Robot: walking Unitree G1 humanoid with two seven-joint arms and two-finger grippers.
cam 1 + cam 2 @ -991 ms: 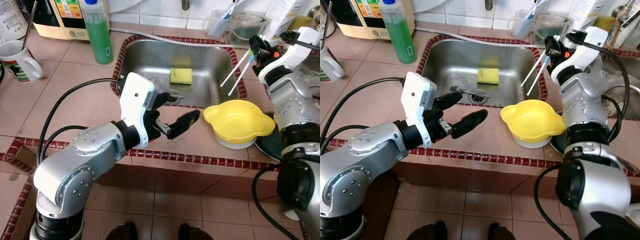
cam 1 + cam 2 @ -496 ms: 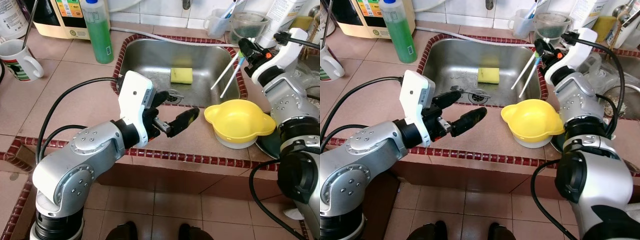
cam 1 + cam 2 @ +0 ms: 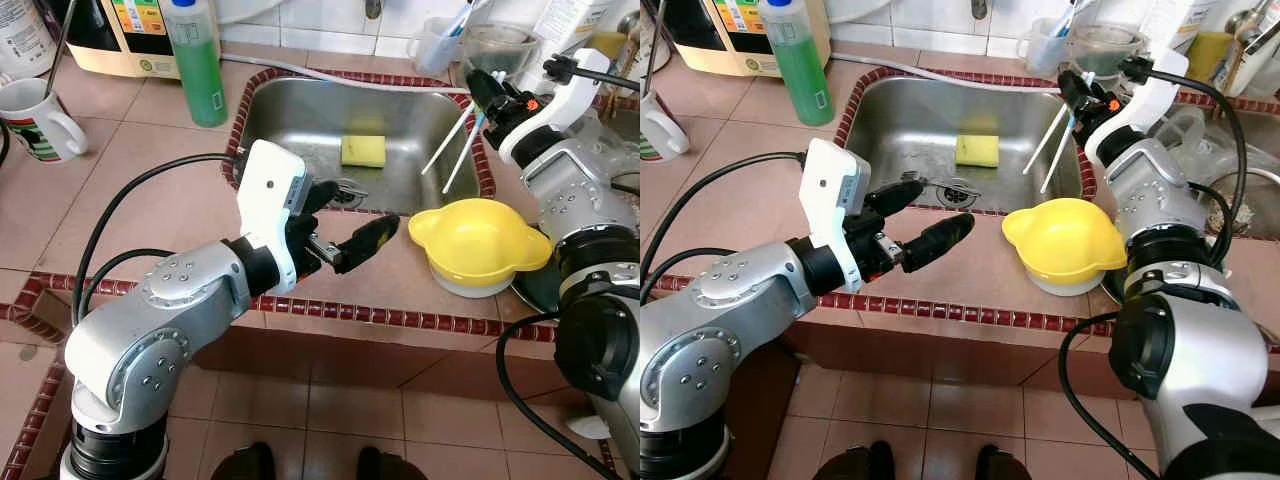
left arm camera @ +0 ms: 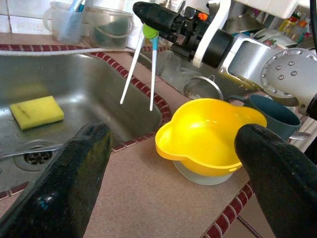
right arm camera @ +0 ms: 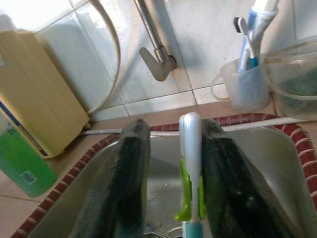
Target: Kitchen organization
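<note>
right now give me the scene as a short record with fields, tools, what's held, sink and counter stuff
right tool: shut on a pair of chopsticks, held over the right end of the sink
left tool: open, holding nothing, above the counter's front edge
sink contents: yellow sponge lying near the drain
counter, right of sink: yellow bowl stacked on a paler bowl
counter, left of sink: green soap bottle; mug
behind sink: clear cup with a toothbrush standing in it
</note>
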